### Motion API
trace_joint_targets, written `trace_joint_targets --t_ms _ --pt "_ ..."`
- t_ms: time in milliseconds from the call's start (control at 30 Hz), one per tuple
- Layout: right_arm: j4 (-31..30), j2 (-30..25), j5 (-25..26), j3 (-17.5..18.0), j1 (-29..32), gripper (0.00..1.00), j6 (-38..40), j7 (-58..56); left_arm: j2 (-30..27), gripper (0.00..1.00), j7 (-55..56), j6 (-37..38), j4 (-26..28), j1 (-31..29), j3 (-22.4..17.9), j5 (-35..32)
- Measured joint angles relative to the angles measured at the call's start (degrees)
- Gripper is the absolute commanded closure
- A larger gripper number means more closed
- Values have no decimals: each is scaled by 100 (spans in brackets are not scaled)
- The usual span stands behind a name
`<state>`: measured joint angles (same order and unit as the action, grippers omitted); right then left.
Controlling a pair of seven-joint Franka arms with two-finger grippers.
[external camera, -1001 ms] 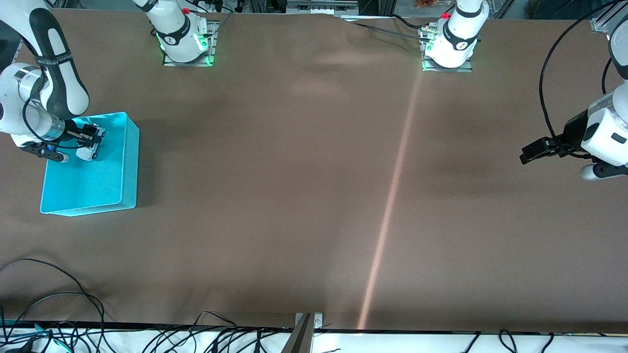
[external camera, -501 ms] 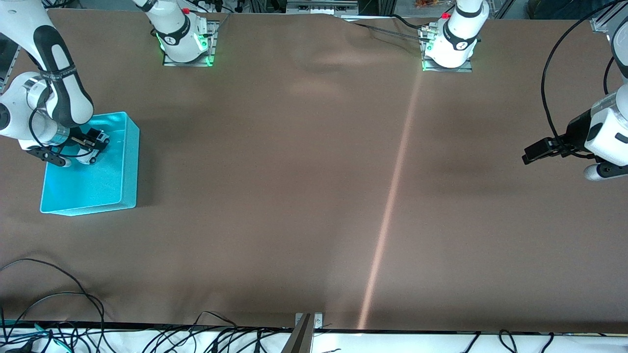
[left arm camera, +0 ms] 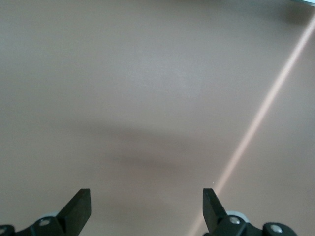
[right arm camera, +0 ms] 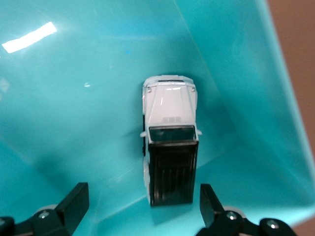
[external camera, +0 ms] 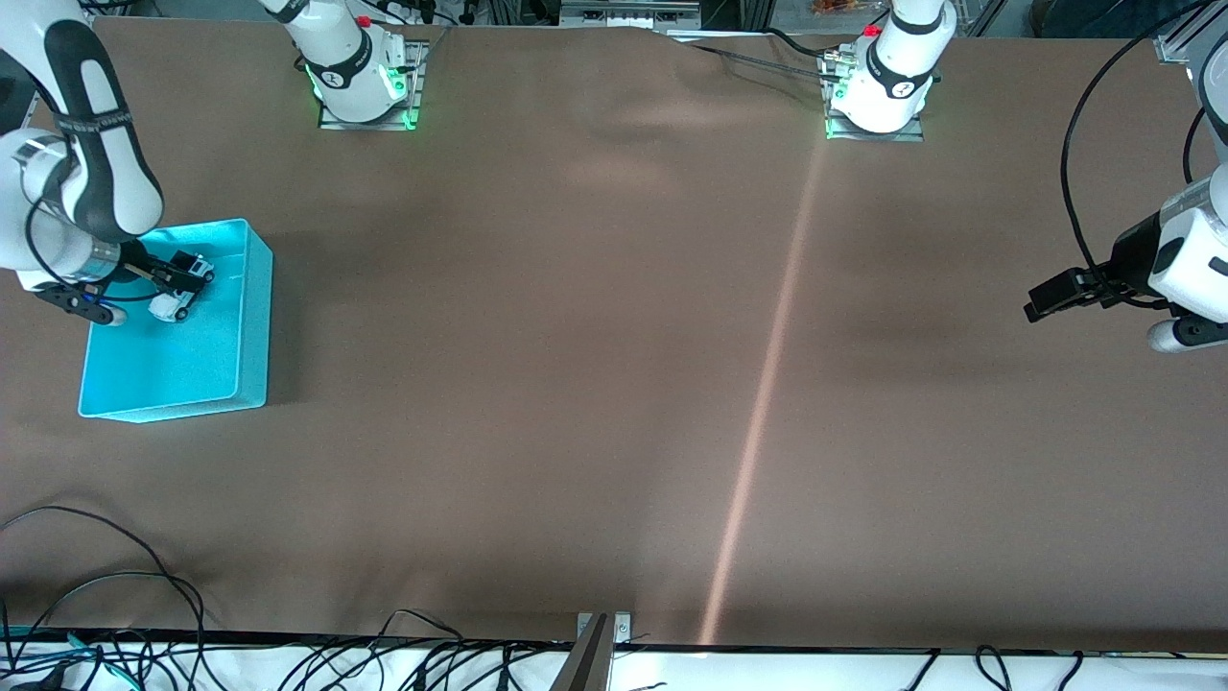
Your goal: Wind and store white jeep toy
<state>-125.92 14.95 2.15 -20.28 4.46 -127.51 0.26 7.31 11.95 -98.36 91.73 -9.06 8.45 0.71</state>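
Observation:
The white jeep toy (right arm camera: 170, 147), with a white hood and black roof, lies on the floor of the turquoise bin (external camera: 245, 317), close to a bin wall (right arm camera: 231, 88). My right gripper (external camera: 180, 285) hovers inside the bin just above the jeep. It is open, with a finger on each side and nothing held (right arm camera: 142, 196). In the front view the gripper covers part of the jeep. My left gripper (external camera: 1036, 305) is open and empty above bare table at the left arm's end, also seen in the left wrist view (left arm camera: 146, 196).
The bin stands at the right arm's end of the brown table (external camera: 576, 336). A pale streak of light (external camera: 767, 384) crosses the table. Cables (external camera: 96, 595) lie along the edge nearest the front camera.
The right wrist has drawn back a little toward the table's end while its gripper stays over the jeep in the bin. The left gripper has drifted very slightly.

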Motion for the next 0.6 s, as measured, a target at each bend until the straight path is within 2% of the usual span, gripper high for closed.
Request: trace_joint_targets --t_ms 300,601 --pt "109 -1093 0 76 -1 0 719 0 0 0 0 0 0 0 0 0" --pt "714 -1858 -1 340 -7 0 1815 0 0 0 0 -1 0 0 0 0"
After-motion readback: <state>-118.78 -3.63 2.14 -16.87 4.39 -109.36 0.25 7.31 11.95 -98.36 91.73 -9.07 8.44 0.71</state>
